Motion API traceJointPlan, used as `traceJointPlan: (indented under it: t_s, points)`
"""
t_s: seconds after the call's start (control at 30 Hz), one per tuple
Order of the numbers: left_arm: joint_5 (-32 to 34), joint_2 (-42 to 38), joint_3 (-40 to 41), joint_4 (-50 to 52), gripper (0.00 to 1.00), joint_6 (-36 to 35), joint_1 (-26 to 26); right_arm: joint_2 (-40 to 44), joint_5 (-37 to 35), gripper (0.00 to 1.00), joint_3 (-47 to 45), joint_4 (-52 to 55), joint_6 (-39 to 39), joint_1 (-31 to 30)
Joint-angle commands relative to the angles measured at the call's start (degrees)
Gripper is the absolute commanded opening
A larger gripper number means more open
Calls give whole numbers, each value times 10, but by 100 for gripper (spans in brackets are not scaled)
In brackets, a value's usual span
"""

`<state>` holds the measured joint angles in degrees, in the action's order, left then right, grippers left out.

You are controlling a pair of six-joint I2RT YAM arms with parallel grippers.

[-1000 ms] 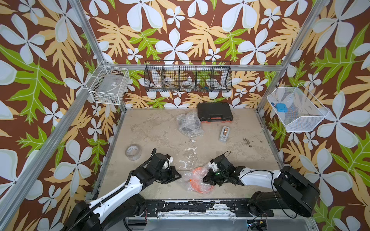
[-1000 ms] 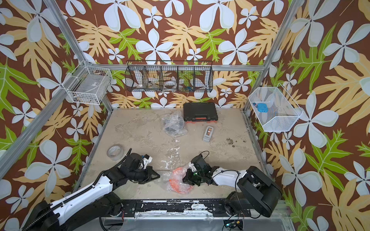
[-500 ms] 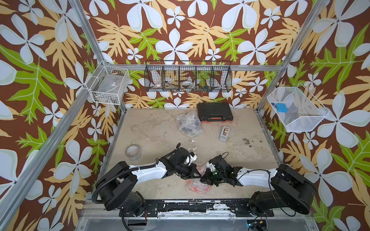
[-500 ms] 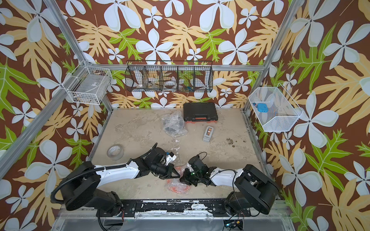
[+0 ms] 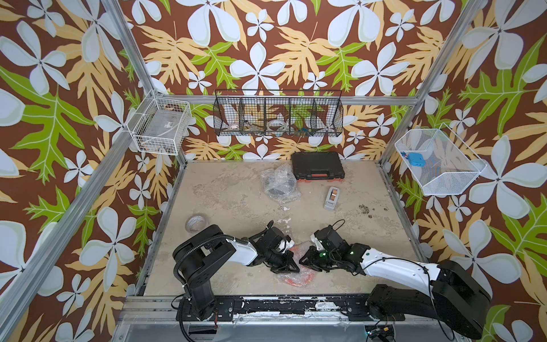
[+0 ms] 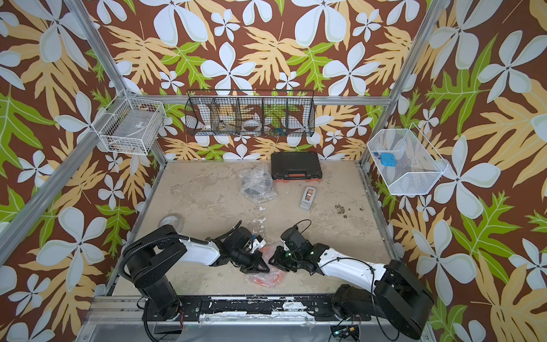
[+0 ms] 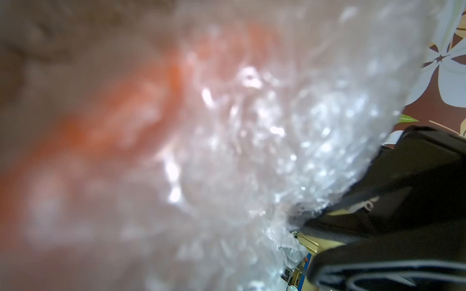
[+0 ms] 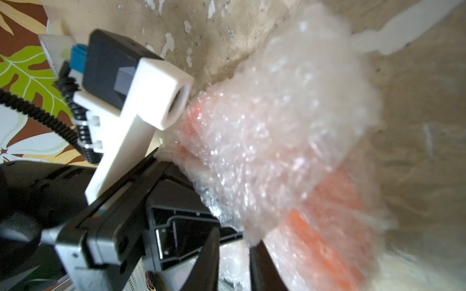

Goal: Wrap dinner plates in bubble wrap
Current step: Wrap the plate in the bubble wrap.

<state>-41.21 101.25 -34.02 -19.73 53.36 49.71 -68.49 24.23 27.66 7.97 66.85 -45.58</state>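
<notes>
The orange plate (image 5: 297,278), swaddled in crinkly clear bubble wrap (image 8: 277,131), lies near-centre on the mottled table (image 5: 231,195), partly beneath both claws. The left gripper (image 5: 293,269) is clamped on the wrap's edge. The right gripper (image 5: 303,261) stands slightly parted (film in the gap, shown only by its wrist view).
</notes>
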Motion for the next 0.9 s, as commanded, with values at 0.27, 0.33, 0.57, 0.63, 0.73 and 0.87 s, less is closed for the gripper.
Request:
traceJointPlan:
  t_s: [0.27,0.33,0.57,0.63,0.73,0.87]
  points:
    - [52,-66,-92,157,0,-53,6,-112,91,0,-28,-57,-66,0]
    - [37,-69,-109,159,0,-57,9,-127,93,0,-28,-68,-71,-1]
    - [40,14,-94,140,0,-43,10,-83,52,0,-20,-21,-77,-1]
    - [48,35,-86,139,0,-43,9,-57,35,0,-14,2,-79,0]
    - [53,62,-78,139,0,-46,9,-14,-6,7,12,70,-96,-1]
    - [53,74,-69,134,0,-47,9,49,-31,35,34,106,-124,-7]
